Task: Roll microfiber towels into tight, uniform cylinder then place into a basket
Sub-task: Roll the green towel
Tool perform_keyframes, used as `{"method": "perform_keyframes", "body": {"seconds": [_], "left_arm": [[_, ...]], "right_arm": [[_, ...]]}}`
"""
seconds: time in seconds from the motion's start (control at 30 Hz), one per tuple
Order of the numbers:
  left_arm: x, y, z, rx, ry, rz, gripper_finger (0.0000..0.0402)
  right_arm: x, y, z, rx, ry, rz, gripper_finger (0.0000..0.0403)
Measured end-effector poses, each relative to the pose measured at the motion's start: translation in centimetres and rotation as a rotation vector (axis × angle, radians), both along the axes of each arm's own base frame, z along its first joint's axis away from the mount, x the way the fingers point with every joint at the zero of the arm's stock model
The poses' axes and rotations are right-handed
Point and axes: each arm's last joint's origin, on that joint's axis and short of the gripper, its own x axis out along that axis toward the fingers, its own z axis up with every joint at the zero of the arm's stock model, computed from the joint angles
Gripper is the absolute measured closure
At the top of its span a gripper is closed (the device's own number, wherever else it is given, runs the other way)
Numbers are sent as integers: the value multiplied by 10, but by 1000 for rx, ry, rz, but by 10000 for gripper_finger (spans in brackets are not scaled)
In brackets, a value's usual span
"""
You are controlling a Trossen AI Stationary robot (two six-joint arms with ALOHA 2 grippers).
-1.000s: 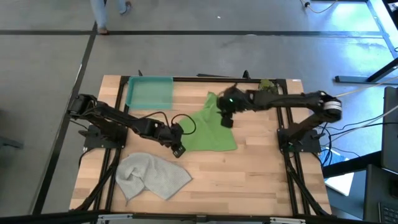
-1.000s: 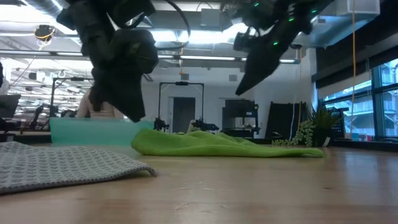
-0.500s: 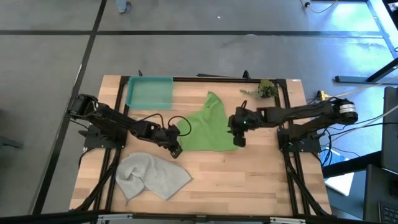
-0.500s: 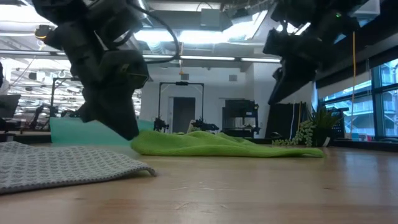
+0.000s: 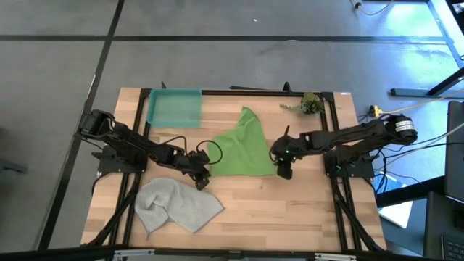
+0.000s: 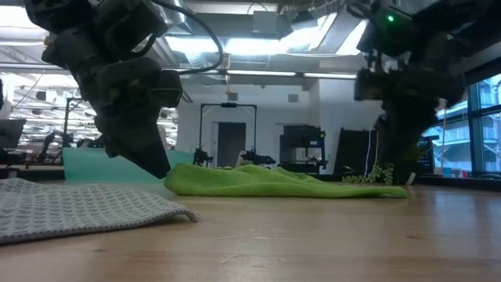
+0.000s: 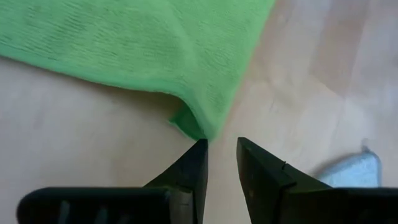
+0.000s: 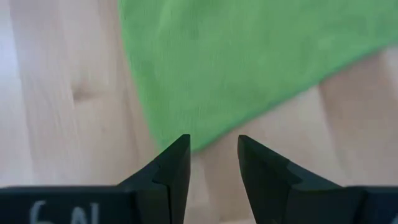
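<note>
While green towel (image 5: 243, 145) lies between them, left claw (image 7: 220, 155) and right claw (image 8: 213, 152) open, empty

Looks like a robotics lab or open workshop: polished concrete floor (image 5: 239, 65), exposed ceiling ducts (image 6: 258, 12), strip lights, more black metal test rigs (image 6: 227, 133) behind the wooden table (image 5: 290, 210).

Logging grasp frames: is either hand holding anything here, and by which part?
Nothing is held. The left hand and right hand are both open, each poised at a near corner of the green towel, fingers empty.
</note>
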Motion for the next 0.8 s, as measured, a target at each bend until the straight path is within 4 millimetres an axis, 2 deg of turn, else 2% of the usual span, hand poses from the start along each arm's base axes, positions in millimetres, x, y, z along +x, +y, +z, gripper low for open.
{"method": "perform_keyframes", "body": {"seconds": [0.13, 0.4, 0.63, 0.8], "left_arm": [[0, 0, 0, 24, -3, 14, 320], [0, 1, 0, 38, -5, 27, 320], [0, 1, 0, 37, -5, 29, 320], [0, 1, 0, 36, -5, 29, 320]], "right_arm": [[-9, 7, -14, 8, 21, 23, 267], [-11, 21, -24, -6, -79, 132, 267], [-15, 20, -30, -57, -93, 79, 267], [-16, 21, -34, -30, -123, 92, 267]]}}
